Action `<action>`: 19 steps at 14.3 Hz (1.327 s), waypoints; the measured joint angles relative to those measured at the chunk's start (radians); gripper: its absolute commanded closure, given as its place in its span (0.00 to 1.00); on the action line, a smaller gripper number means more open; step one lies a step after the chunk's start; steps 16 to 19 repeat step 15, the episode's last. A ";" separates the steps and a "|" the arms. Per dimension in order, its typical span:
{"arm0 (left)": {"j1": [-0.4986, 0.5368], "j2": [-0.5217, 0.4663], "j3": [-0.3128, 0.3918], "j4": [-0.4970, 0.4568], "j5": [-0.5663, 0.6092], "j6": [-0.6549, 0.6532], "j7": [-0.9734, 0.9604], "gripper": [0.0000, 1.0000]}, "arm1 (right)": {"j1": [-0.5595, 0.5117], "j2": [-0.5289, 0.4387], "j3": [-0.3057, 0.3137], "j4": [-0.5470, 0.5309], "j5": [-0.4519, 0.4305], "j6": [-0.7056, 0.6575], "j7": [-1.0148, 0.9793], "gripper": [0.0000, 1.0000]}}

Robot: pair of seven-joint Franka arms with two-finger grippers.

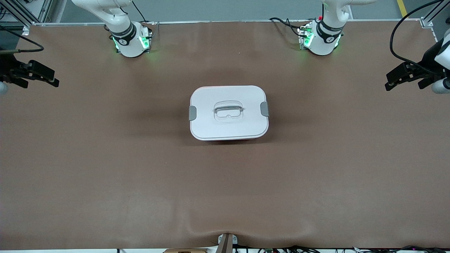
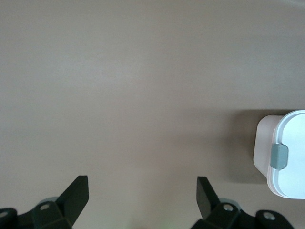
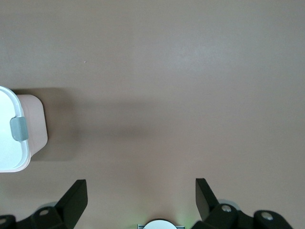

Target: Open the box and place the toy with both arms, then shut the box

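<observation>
The box [image 1: 229, 112] is seen shut on the bench [image 1: 105, 168], midway between the two tools and well apart from each, both grey clips [image 1: 192, 112] down on its lid. The left tool [image 1: 395, 78] is held wide open and empty over its end of the bench; the right tool [image 1: 49, 78] likewise over its own end

Both arms wait, left tool [image 1: 389, 81] and right tool [image 1: 54, 80] wide open at the table's ends.
</observation>
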 measured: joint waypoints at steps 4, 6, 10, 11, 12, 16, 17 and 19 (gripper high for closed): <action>0.002 0.000 0.002 0.000 0.000 0.000 0.000 0.00 | 0.000 0.000 0.000 0.000 0.000 0.000 0.000 0.00; 0.002 0.001 0.003 0.000 0.000 0.001 0.000 0.00 | 0.000 0.000 0.000 0.000 0.000 0.000 0.000 0.00; 0.002 0.011 0.002 0.000 0.000 0.007 0.000 0.00 | 0.000 0.000 0.000 0.000 0.000 0.000 0.000 0.00; 0.002 0.013 0.002 0.000 0.000 0.008 0.000 0.00 | 0.000 0.000 0.000 0.000 0.000 0.000 0.000 0.00; 0.002 0.014 0.002 0.000 0.000 0.009 0.000 0.00 | 0.000 0.000 0.000 0.000 0.000 0.000 0.000 0.00; 0.002 0.014 0.002 0.000 -0.001 0.010 0.000 0.00 | 0.000 0.000 0.000 0.000 0.000 0.000 0.000 0.00; 0.002 0.014 0.002 0.000 -0.001 0.010 0.000 0.00 | 0.000 0.000 0.000 0.000 0.000 0.000 0.000 0.00; 0.002 0.014 0.002 0.000 -0.001 0.010 0.000 0.00 | 0.000 0.000 0.000 0.000 0.000 0.000 0.000 0.00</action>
